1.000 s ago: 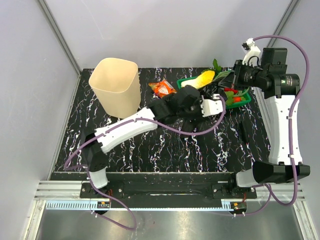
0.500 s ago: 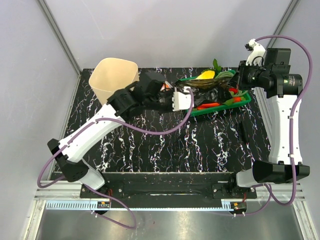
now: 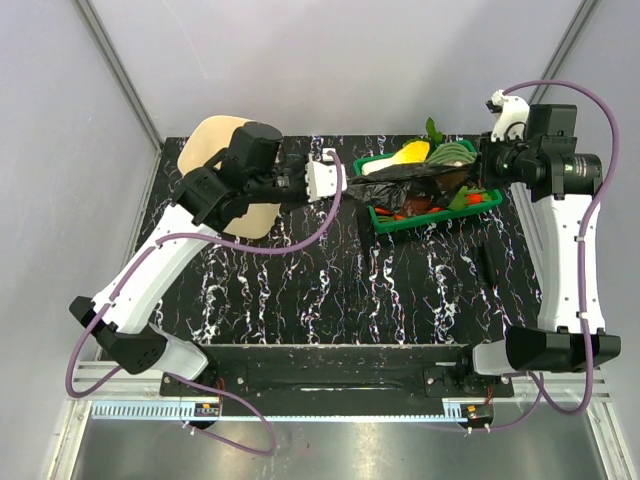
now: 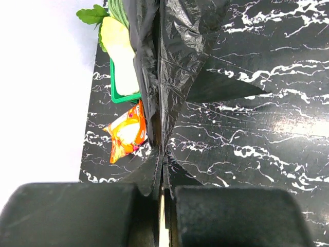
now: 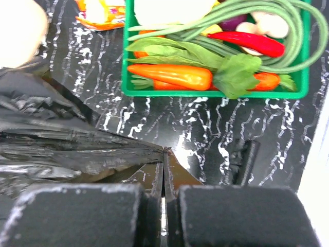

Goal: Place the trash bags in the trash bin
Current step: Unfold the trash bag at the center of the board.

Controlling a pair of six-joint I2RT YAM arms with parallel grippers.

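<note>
One black trash bag [image 3: 410, 180] hangs stretched as a crinkled band between my two grippers, above the green tray. My left gripper [image 3: 345, 183] is shut on its left end; the left wrist view shows the bag [image 4: 177, 62] running away from the closed jaws [image 4: 163, 175]. My right gripper [image 3: 478, 172] is shut on the right end, and the bag [image 5: 61, 149] spreads left of the closed jaws [image 5: 164, 159]. The cream trash bin [image 3: 212, 148] stands at the back left, mostly hidden under my left arm; part of it shows in the right wrist view [image 5: 18, 31].
A green tray [image 3: 425, 220] of vegetables sits at the back right under the bag, also seen in the right wrist view [image 5: 303, 67]. An orange snack wrapper [image 4: 126, 136] lies between tray and bin. A small black object [image 3: 485, 262] lies right of centre.
My left arm has risen and swung left over the bin, pulling the bunched bag out into a taut band. The right gripper has stayed near the tray's right end.
</note>
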